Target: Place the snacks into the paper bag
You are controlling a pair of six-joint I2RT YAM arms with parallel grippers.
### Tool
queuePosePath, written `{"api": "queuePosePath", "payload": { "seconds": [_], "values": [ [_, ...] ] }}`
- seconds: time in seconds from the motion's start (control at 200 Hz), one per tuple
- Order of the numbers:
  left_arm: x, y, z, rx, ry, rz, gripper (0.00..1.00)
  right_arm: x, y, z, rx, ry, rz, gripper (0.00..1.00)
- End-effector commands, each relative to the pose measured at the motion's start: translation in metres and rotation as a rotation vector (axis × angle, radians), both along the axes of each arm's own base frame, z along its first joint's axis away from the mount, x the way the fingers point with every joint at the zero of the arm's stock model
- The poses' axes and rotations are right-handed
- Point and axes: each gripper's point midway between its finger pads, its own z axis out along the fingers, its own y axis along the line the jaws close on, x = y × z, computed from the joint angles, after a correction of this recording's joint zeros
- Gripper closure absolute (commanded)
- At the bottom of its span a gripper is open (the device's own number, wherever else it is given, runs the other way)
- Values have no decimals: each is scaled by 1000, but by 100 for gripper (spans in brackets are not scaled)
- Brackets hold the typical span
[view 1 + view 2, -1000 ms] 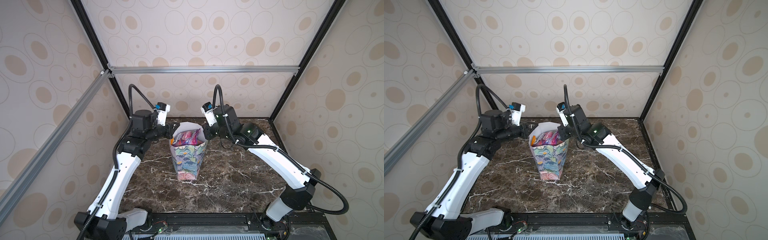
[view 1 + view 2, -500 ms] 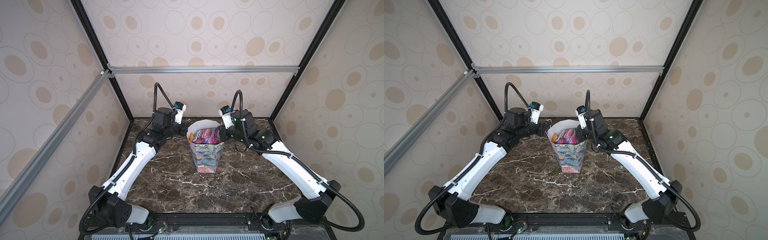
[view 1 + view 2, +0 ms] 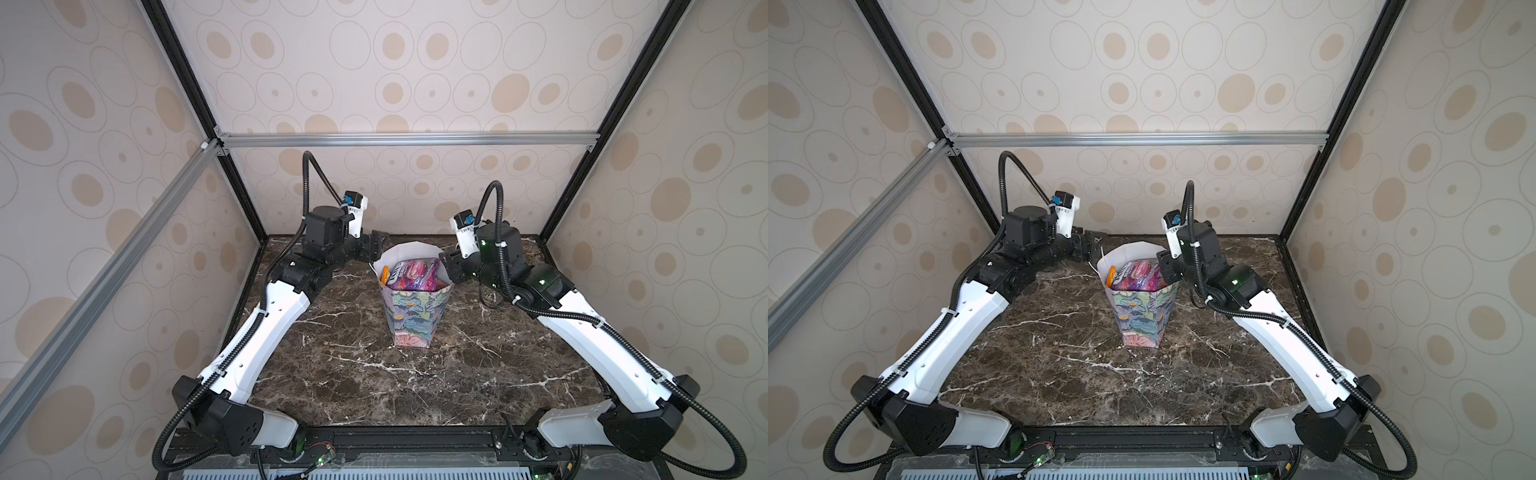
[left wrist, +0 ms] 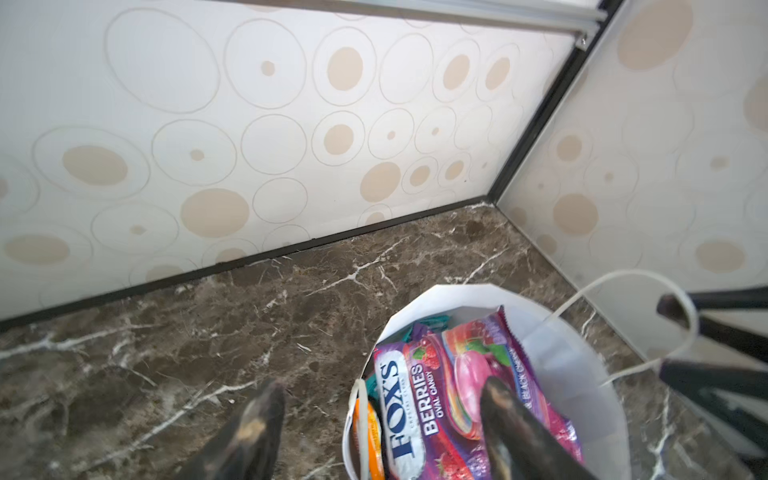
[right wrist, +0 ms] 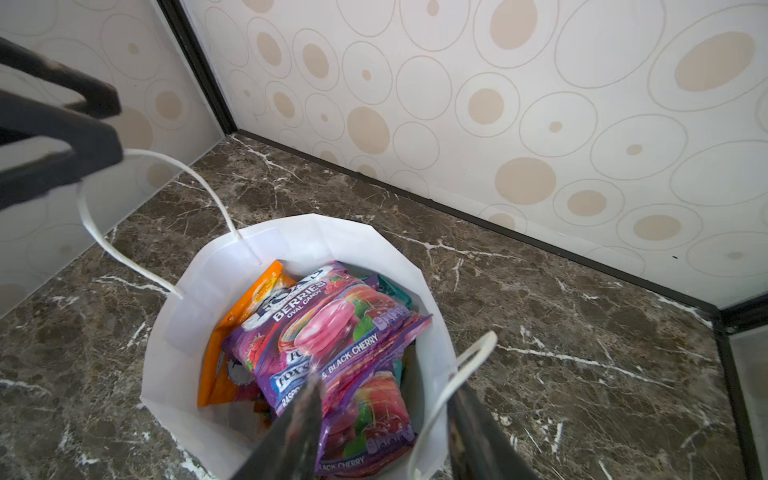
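Standing upright on the tabletop (image 3: 374, 374), the paper bag (image 3: 409, 250) holds the snacks (image 3: 415, 272) near its rim, while the left end effector (image 4: 380, 384) and right end effector (image 5: 388, 384), spread and gripping nothing, straddle its cord handles (image 5: 453, 374), seemingly so it can stand unaided.

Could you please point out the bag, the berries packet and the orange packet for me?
bag (image 3: 411, 316): in a top view, on its printed front wall.
berries packet (image 5: 328, 326): right wrist view, on the pink candy picture.
orange packet (image 5: 249, 303): right wrist view, on its upper part.
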Motion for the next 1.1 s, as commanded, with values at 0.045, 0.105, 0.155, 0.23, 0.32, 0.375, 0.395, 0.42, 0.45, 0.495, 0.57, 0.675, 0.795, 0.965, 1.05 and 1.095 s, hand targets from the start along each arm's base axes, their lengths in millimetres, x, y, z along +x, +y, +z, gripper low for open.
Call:
{"api": "queuePosePath", "payload": {
  "seconds": [0.045, 0.105, 0.155, 0.23, 0.32, 0.375, 0.395, 0.42, 0.45, 0.495, 0.57, 0.675, 0.795, 0.965, 1.05, 1.095],
  "values": [
    [-11, 43, 35, 57, -77, 183, 0, -15, -38, 28, 5, -55, -114, 43],
    [-15, 56, 40, 68, -97, 237, 0, -20, -50, 32, 9, -60, -148, 40],
    [-17, 68, 43, 78, -110, 279, 0, -24, -63, 32, 8, -45, -189, 39],
    [-20, 84, 44, 96, -118, 334, 0, -32, -79, 28, -6, -17, -237, 38],
    [-25, 114, 38, 117, -117, 445, 0, -42, -100, 24, -5, -19, -303, 38],
    [-28, 136, 28, 118, -117, 525, 0, -47, -116, 20, 5, -29, -345, 36],
    [-30, 144, 24, 119, -117, 557, 0, -49, -122, 18, 5, -31, -365, 36],
    [-32, 154, 17, 118, -119, 594, 0, -50, -130, 15, 10, -34, -388, 36],
    [-34, 166, 7, 116, -115, 637, 0, -52, -140, 11, 12, -38, -418, 35],
    [-36, 184, -11, 120, -105, 706, 0, -54, -155, 0, 10, -35, -472, 34],
    [-43, 214, -45, 131, -88, 843, 0, -56, -180, -22, 5, -18, -570, 31],
    [-55, 245, -97, 96, -79, 984, 0, -54, -201, -62, -9, 15, -639, 28],
    [-62, 268, -153, 90, -74, 1094, 0, -42, -213, -110, -57, 32, -681, 23],
    [-64, 285, -199, 198, -142, 1159, 0, -25, -223, -162, -61, 75, -709, 16],
    [-69, 285, -216, 214, -209, 1123, 0, -16, -216, -175, -63, 60, -666, 15],
    [-71, 285, -222, 200, -243, 1101, 0, -11, -215, -183, -74, 40, -652, 13]
  ]
}}
